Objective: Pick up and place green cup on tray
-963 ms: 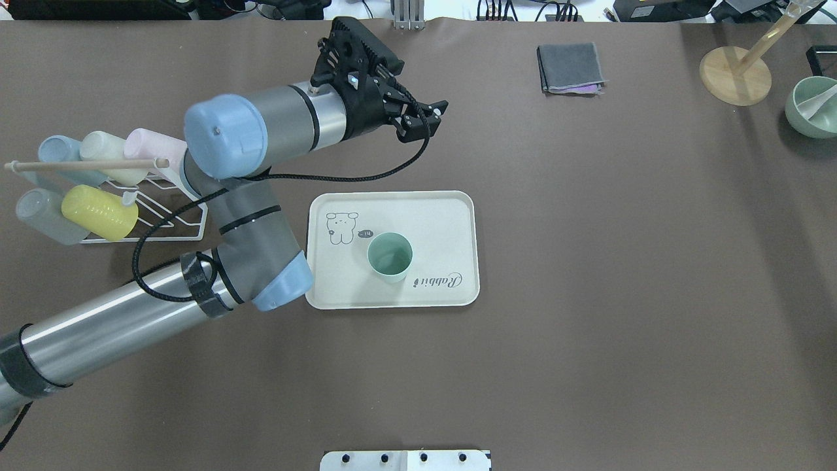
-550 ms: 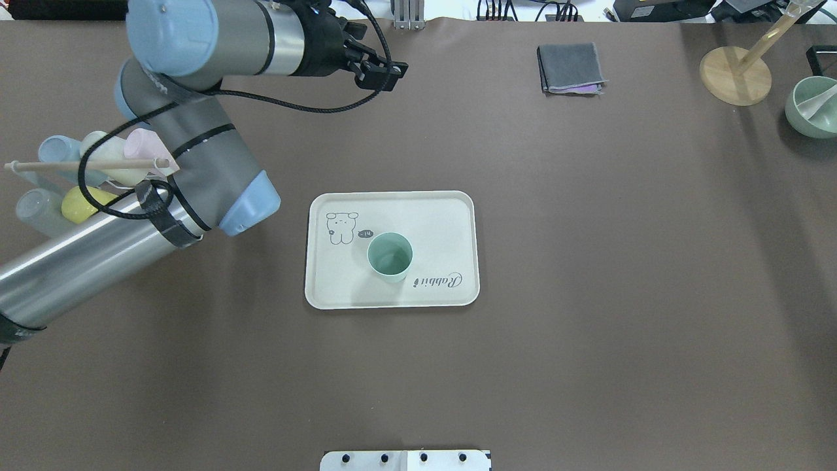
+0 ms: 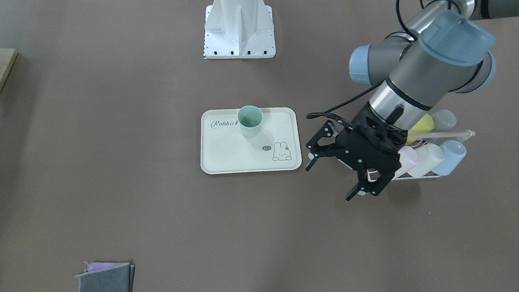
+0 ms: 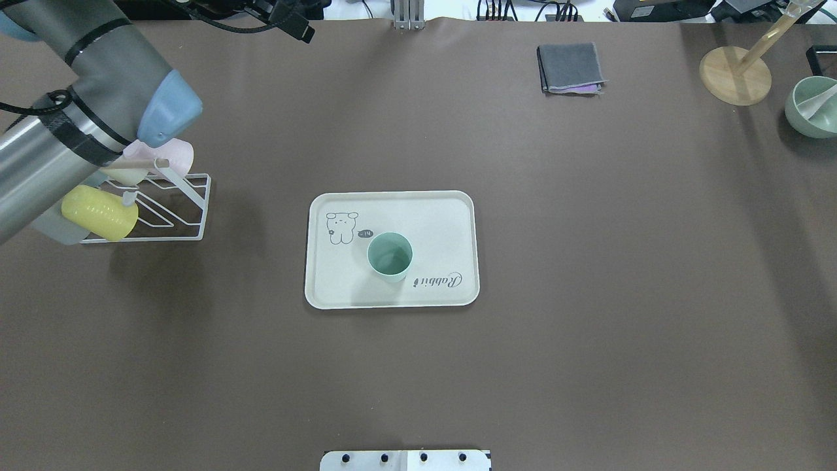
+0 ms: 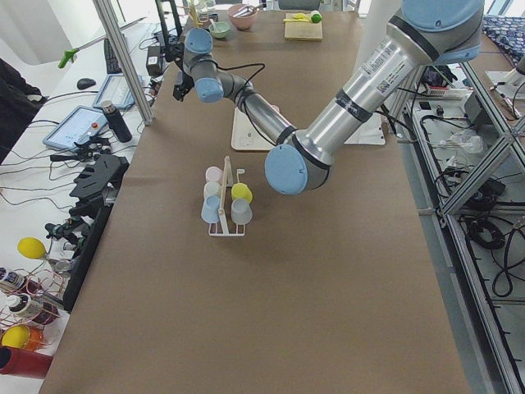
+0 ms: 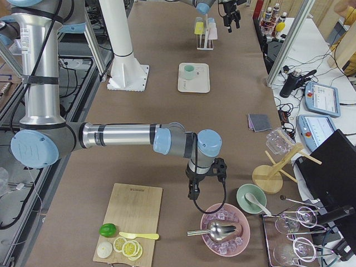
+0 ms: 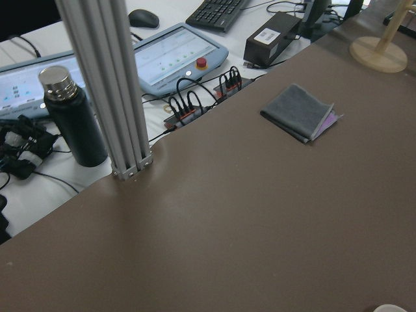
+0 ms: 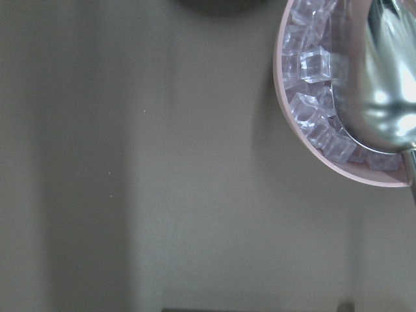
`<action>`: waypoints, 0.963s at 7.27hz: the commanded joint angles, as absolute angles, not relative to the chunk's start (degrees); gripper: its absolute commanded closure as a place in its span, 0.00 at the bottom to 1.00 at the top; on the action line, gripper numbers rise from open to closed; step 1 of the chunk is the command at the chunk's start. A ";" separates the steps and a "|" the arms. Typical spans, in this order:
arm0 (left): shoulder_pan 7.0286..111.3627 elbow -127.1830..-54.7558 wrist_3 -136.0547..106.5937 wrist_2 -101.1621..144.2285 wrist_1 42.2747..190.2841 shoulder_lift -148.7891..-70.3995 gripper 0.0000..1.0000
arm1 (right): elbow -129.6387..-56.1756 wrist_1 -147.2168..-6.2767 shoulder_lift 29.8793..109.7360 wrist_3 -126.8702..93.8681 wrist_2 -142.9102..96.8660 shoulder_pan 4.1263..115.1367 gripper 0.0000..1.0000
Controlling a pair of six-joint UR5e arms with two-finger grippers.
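Note:
The mint-green cup stands upright on the cream "Rabbit" tray at the table's middle; both also show in the front-facing view, cup and tray. My left gripper is open and empty, raised well away from the tray beside the cup rack; only its tip shows at the overhead view's top edge. My right gripper hangs far off beside a bowl of ice; it is open.
A white wire rack with several pastel cups stands left of the tray. A folded grey cloth, a wooden stand and a green bowl lie far right. A pink ice bowl is by the right wrist.
My left arm has swung up and to the far left, away from the tray, with the gripper empty. The green cup and tray have not moved.

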State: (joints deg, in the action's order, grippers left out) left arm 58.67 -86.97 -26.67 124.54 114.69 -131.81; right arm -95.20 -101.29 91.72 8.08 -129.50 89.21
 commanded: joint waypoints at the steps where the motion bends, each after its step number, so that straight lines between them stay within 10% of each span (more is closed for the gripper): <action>1: 59.15 -94.80 -25.50 129.25 101.90 -124.84 0.02 | -95.10 -98.89 91.93 6.42 -130.86 89.56 0.00; 7: 70.73 -97.73 5.64 132.37 84.42 -113.30 0.02 | -94.75 -96.50 92.46 5.27 -132.19 89.82 0.00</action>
